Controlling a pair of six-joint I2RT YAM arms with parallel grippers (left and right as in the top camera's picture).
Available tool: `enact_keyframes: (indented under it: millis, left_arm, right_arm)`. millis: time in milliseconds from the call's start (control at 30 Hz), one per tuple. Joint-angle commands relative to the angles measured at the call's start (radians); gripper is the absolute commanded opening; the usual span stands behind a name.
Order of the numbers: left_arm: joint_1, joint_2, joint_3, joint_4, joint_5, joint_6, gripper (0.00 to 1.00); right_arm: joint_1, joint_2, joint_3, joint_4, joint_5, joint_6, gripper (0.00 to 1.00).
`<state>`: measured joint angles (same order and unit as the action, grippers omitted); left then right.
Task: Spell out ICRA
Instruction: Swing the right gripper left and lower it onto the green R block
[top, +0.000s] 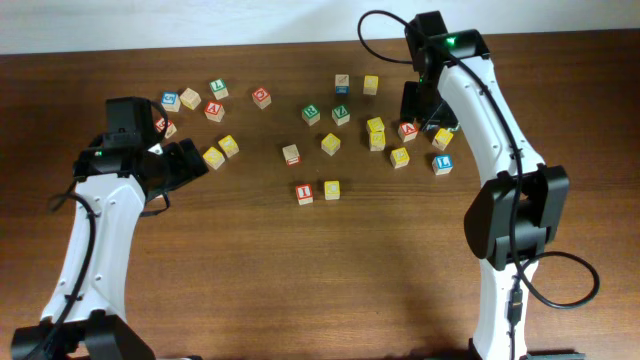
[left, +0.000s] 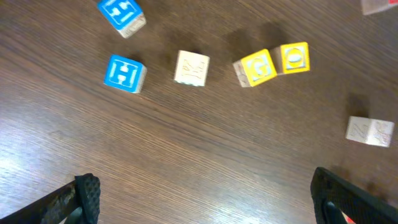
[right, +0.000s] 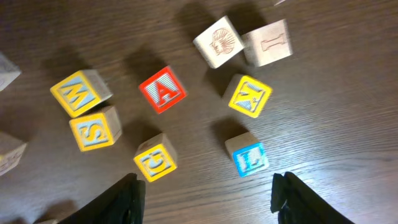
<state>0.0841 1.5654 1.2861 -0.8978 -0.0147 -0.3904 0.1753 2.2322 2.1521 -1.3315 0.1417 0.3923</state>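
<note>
— Wood, dark brown: that is the table (top: 250, 270), with lettered cubes scattered over it. Where is the I?

— The red I cube (top: 304, 194) sits near the middle, flat on the wood and clear of both arms. A yellow cube (top: 332, 190) stands just to its right. I can't read that one's letter from overhead.

— And the A?

— The red A cube (right: 163, 89) lies well to the right of the I cube and farther from the robot, in a loose cluster. The right gripper (right: 208, 193) hangs over that cluster with its jaws apart, and only bare wood shows between them.

— What else is in that cluster?

— A yellow S cube (right: 94, 129), a yellow N cube (right: 250, 96) and a blue L cube (right: 249, 157). There is also a second yellow cube (right: 155, 162) just beside one finger. Its letter could be C or G, and I can't tell which.

— And the other arm?

— The left gripper (left: 202, 193) is well to the left of the I cube and slightly farther back. Its jaws are spread wide over bare wood and hold nothing. Beyond its fingers lie a blue H cube (left: 124, 73), a yellow G cube (left: 255, 67) and a yellow O cube (left: 293, 58), the last two touching.

— Any R?

— I can't pick one out in any view.
</note>
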Motion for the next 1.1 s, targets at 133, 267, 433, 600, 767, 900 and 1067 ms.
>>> enact_keyframes:
  millis: [133,267,433,600,767,900,1067]
  left_arm:
    - [-0.003,0.006,0.005,0.002,0.195,0.07,0.99]
    - [-0.003,0.006,0.005,0.016,0.189,0.07,0.99]
    - [-0.003,0.006,0.005,0.029,0.182,0.07,0.99]
    - [-0.003,0.006,0.005,0.029,0.172,0.07,0.99]
    - [-0.003,0.006,0.004,0.028,0.172,0.07,0.99]
    - [-0.003,0.006,0.004,0.028,0.172,0.07,0.99]
    - [-0.003,0.006,0.004,0.028,0.172,0.07,0.99]
  right_arm:
    - [0.034,0.002,-0.005,0.015,-0.266,0.001,0.52]
    - [0.092,0.024,-0.005,0.062,-0.266,0.004,0.52]
    - [0.184,0.061,-0.004,0.255,-0.28,-0.091,0.63]
    - [0.214,0.082,0.026,0.604,-0.281,-0.134,0.77]
    - [0.279,0.16,0.026,0.769,-0.222,-0.416,0.84]
    - [0.283,0.205,0.024,0.761,-0.164,-0.426,0.85]
    - [0.283,0.216,-0.004,0.741,-0.164,-0.426,0.72]
